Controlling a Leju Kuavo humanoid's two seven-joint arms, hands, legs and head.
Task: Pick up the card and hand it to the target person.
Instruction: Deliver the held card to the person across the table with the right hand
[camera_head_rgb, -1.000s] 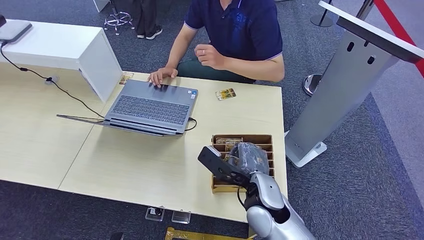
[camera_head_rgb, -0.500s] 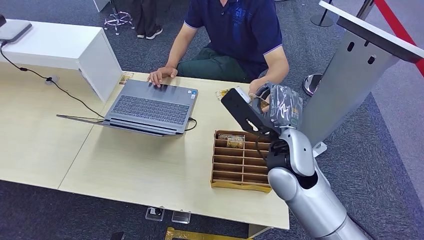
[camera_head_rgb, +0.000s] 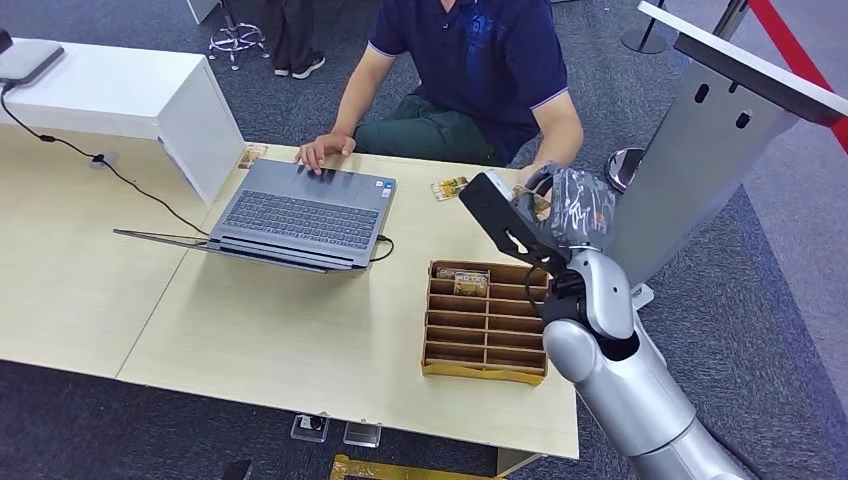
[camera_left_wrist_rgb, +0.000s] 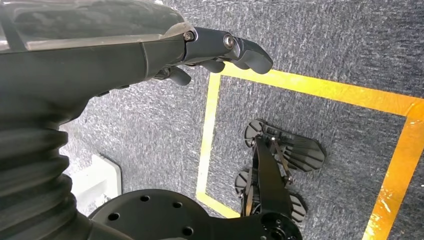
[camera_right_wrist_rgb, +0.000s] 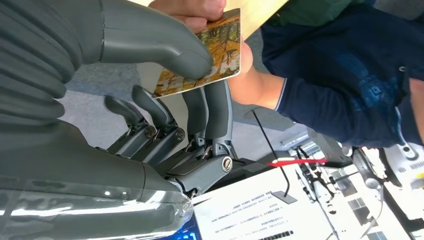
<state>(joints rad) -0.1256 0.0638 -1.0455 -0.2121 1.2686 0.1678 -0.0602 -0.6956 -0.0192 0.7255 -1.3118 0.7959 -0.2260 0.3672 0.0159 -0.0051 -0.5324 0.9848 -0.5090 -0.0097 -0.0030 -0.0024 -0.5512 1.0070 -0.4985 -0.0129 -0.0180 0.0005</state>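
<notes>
Head view: high, facing forward and down over worktop (camera_head_rgb: 300, 340). Right wrist view: close behind right hand (camera_right_wrist_rgb: 165, 100), facing person (camera_right_wrist_rgb: 345, 85); hand and person shared with head view. Left wrist view: close behind left hand (camera_left_wrist_rgb: 165, 50), facing down at floor (camera_left_wrist_rgb: 325, 45).

Bare table (camera_head_rgb: 300, 340) left of divided tray (camera_head_rgb: 485, 325); laptop (camera_head_rgb: 300, 215) blocks beyond.

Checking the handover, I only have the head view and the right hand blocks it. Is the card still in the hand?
Observer: Yes. In the right wrist view the right hand pinches the card between thumb and fingers.
Operator: Has the person got hold of it?
Observer: The person's fingers are on the card's far edge.
Operator: Left hand doing anything?
Observer: No. The left hand hangs over the carpet, holding nothing.
</notes>
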